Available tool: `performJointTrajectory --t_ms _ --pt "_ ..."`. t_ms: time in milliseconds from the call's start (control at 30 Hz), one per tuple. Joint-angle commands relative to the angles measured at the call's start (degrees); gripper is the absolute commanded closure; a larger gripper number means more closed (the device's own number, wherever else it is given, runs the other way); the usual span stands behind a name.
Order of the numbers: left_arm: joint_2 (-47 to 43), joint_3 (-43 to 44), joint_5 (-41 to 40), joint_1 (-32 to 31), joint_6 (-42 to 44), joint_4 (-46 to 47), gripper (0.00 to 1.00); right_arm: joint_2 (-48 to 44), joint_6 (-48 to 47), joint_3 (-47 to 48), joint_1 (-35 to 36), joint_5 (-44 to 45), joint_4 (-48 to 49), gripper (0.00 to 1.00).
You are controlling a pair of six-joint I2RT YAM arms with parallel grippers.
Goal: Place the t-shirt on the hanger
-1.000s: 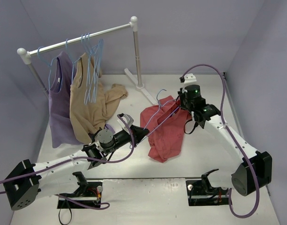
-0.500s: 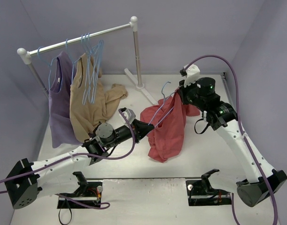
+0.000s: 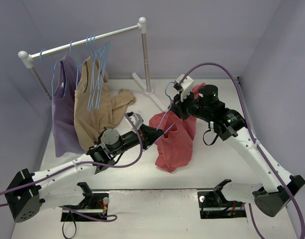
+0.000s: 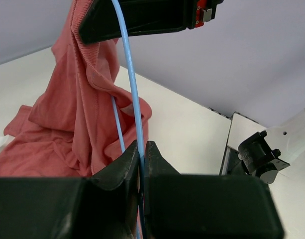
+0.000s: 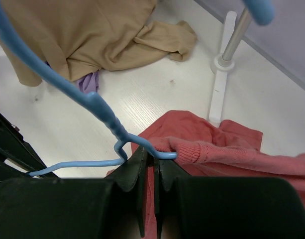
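The coral-red t-shirt point(image 3: 174, 142) hangs in a bunch from my right gripper point(image 3: 178, 105), its lower part resting on the table. The light-blue hanger point(image 3: 163, 117) runs slanted between my two grippers, hook point(image 3: 169, 88) uppermost. My left gripper point(image 3: 154, 133) is shut on the hanger's lower wire point(image 4: 135, 99), as the left wrist view point(image 4: 141, 154) shows. In the right wrist view my right gripper point(image 5: 153, 159) is shut on red shirt cloth point(image 5: 217, 149) just below the hanger's neck point(image 5: 105, 112). One hanger arm enters the ribbed collar point(image 5: 189, 155).
A white clothes rack point(image 3: 87, 41) stands at the back left with a lilac top point(image 3: 62, 114), a tan garment point(image 3: 97, 114) and several spare blue hangers point(image 3: 97, 69). The rack's foot point(image 5: 223, 59) stands just behind the shirt. Grey walls close in the table.
My right gripper has risen and swung left, lifting the shirt's collar and the hanger's hook end. My left gripper moved slightly right, still holding the hanger wire. More of the shirt now hangs.
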Motion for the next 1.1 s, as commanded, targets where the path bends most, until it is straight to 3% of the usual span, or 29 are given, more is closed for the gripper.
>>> performJointTrajectory --t_ms 0,267,333,500,600,900,1067 --pt "-0.54 1.09 6.12 -0.77 0.87 9.93 1.00 0.35 0.40 3.09 1.86 -6.17 3.75 1.00" --pt "-0.33 2.71 8.00 0.02 1.52 10.53 1.00 -2.05 0.05 5.61 1.86 -0.25 3.75 1.00" --pt "0.48 1.84 8.61 0.49 1.17 11.85 1.00 -3.13 0.46 4.80 1.86 5.25 3.75 1.00" --pt "5.97 -4.19 8.80 1.17 -3.22 27.12 1.00 -2.89 2.10 4.19 2.04 0.71 3.84 1.00" --pt "8.58 -3.94 10.34 1.43 -3.58 30.73 1.00 -2.20 2.45 4.12 2.40 -1.27 3.84 1.00" --pt "7.59 -4.16 13.28 6.46 -4.23 28.68 1.00 -2.82 1.31 3.68 3.91 -5.17 3.67 1.00" --pt "6.31 -3.78 17.92 8.70 -4.20 25.66 1.00 -2.88 1.05 1.41 3.88 -2.79 3.67 0.98"
